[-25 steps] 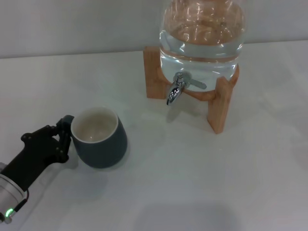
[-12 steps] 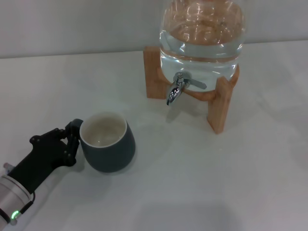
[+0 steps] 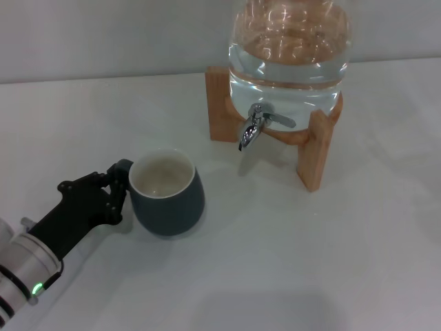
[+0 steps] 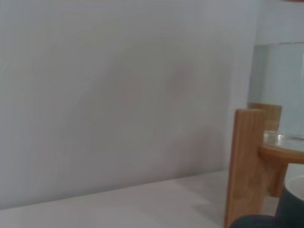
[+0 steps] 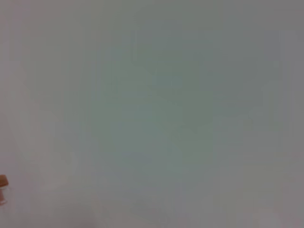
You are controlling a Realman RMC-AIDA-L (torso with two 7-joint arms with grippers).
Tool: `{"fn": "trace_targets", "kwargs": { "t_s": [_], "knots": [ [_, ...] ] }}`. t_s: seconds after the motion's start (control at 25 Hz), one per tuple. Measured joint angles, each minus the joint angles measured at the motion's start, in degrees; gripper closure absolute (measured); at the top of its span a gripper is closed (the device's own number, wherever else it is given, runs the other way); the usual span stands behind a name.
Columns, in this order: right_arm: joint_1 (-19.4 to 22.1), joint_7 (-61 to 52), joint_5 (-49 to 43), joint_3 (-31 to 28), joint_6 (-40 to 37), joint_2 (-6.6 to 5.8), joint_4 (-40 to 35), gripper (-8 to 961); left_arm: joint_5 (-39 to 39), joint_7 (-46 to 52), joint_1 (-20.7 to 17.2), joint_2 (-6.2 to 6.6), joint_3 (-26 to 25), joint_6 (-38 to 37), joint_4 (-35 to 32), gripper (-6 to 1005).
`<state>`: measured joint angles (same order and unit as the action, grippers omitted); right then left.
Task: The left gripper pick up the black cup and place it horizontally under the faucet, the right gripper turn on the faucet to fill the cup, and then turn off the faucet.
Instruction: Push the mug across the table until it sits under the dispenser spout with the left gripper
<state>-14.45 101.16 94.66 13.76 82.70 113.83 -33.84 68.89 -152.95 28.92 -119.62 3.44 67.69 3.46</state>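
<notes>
The black cup stands upright left of centre in the head view, its cream inside showing and nothing in it. My left gripper is shut on the cup's small handle on its left side, with the white arm running off to the lower left. The faucet is a chrome spigot with its lever pointing right, fitted to the clear water jar. It sits up and to the right of the cup, well apart from it. A dark edge of the cup shows in the left wrist view. The right gripper is out of view.
The jar rests on a wooden stand whose front leg reaches toward me, right of the faucet. The left wrist view shows a stand leg close by. White tabletop surrounds the cup, and a wall runs behind the jar.
My left gripper has carried the cup to the right and slightly away from me, closer to the faucet. The jar and faucet have not moved.
</notes>
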Motion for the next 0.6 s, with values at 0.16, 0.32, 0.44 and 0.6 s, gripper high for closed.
{"fn": "trace_targets", "kwargs": {
  "t_s": [0.16,0.32,0.44,0.6],
  "knots": [
    [0.1,0.0,0.0,-0.2,-0.1,-0.01,0.0,112,-0.5,-0.1,0.7,0.00,0.1,0.0,0.8,900],
    [-0.2,0.0,-0.1,0.0,-0.3,-0.16,0.0,112,-1.6,-0.1,1.1,0.00,0.1,-0.1,1.9,900],
    [-0.3,0.0,-0.2,0.0,-0.3,-0.27,0.0,112,-2.2,-0.1,1.2,-0.03,0.2,-0.1,2.5,900],
    [-0.4,0.2,-0.2,0.0,-0.4,-0.42,0.0,112,-2.9,-0.3,1.3,-0.09,0.1,-0.1,3.0,900]
  ]
}}
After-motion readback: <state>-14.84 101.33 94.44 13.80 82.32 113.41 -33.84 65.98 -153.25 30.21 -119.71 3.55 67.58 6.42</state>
